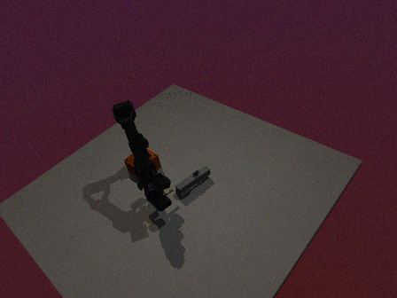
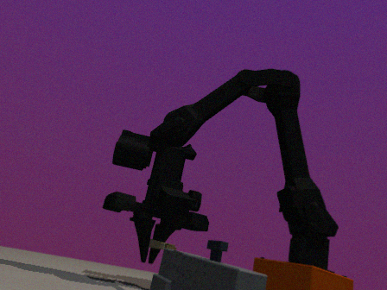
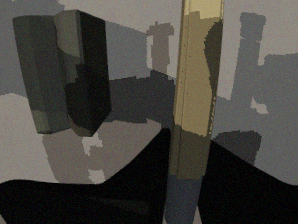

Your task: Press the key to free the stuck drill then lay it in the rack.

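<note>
My gripper (image 2: 148, 259) (image 3: 177, 135) is shut on the drill, a thin yellow-tan bar (image 1: 168, 192) (image 2: 161, 245) (image 3: 195, 90) with a blue-grey end between the fingers. The fingers point down and the drill is held above the table. Its far end runs out of the top of the wrist view. In the top view it points toward the near end of the grey block (image 1: 188, 184) (image 2: 207, 269), with a small gap. The dark key (image 1: 196, 173) (image 2: 217, 246) stands up from that block. I cannot tell which thing is the rack.
An orange block (image 1: 154, 158) (image 2: 285, 273) stands near the arm's base. A dark grey-green notched block (image 3: 92, 65) stands left of the drill in the wrist view; I cannot tell which one it is. Overlapping shadows lie on the pale table (image 1: 248, 208).
</note>
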Robot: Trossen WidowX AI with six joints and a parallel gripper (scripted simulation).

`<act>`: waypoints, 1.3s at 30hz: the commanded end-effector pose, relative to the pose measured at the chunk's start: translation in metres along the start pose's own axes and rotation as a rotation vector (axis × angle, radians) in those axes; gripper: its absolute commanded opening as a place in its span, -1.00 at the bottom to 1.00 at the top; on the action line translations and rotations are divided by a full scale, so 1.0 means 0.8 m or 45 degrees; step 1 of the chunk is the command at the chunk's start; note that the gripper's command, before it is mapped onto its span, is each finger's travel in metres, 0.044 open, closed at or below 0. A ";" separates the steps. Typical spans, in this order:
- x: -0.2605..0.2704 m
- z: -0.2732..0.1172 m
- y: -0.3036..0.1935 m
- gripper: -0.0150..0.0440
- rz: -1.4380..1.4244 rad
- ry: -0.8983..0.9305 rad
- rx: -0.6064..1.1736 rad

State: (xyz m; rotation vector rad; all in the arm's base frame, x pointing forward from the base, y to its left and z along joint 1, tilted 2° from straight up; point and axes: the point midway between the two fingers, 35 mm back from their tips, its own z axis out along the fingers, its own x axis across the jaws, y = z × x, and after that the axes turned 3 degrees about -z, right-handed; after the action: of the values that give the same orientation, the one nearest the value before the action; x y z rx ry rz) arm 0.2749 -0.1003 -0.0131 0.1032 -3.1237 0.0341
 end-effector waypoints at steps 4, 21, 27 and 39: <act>0.000 -0.005 0.000 -0.49 0.006 -0.006 0.005; 0.002 -0.012 0.001 -0.49 0.006 -0.006 0.005; 0.002 -0.014 0.001 -0.49 0.006 -0.006 0.005; 0.004 -0.017 0.001 -0.49 0.006 -0.006 0.005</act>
State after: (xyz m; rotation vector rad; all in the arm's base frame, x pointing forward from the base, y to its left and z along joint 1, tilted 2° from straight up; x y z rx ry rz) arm 0.2707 -0.0983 -0.0019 0.1031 -3.1224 0.0334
